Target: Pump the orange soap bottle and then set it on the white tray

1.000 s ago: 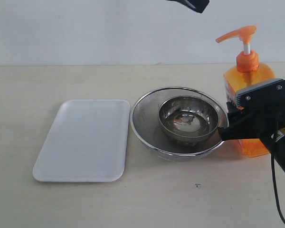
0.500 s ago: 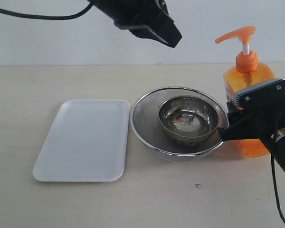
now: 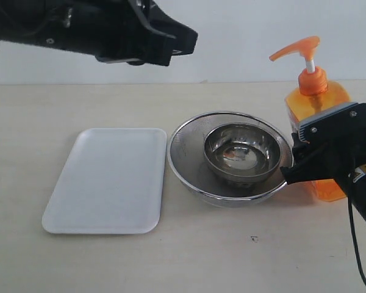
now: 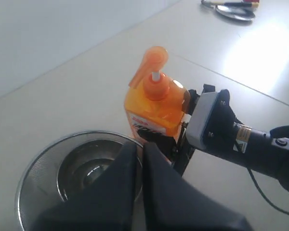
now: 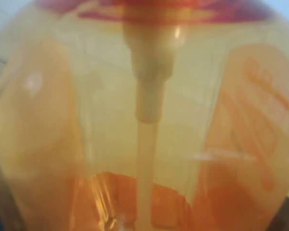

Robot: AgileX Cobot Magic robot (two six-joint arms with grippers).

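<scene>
The orange soap bottle (image 3: 317, 101) stands upright on the table at the right, its pump head (image 3: 296, 47) raised and pointing left. My right gripper (image 3: 306, 165) is shut on the bottle's lower body. In the right wrist view the translucent orange bottle (image 5: 86, 120) fills the frame, with its dip tube (image 5: 147, 106) down the middle. My left gripper (image 3: 192, 38) hangs high above the table, left of the pump and apart from it, fingers (image 4: 130, 154) shut with nothing held. The white tray (image 3: 107, 180) lies flat at the left.
Two nested round steel bowls (image 3: 189, 174) sit between the tray and the bottle, close against the bottle's left side. The left wrist view shows the bowls (image 4: 33, 163) under my left gripper. A spoon-like utensil (image 4: 233, 12) lies far off on the table.
My left arm has swung in from the top toward the left and now spans the upper left. The bottle's pump head has shifted slightly left. The right gripper has held its place.
</scene>
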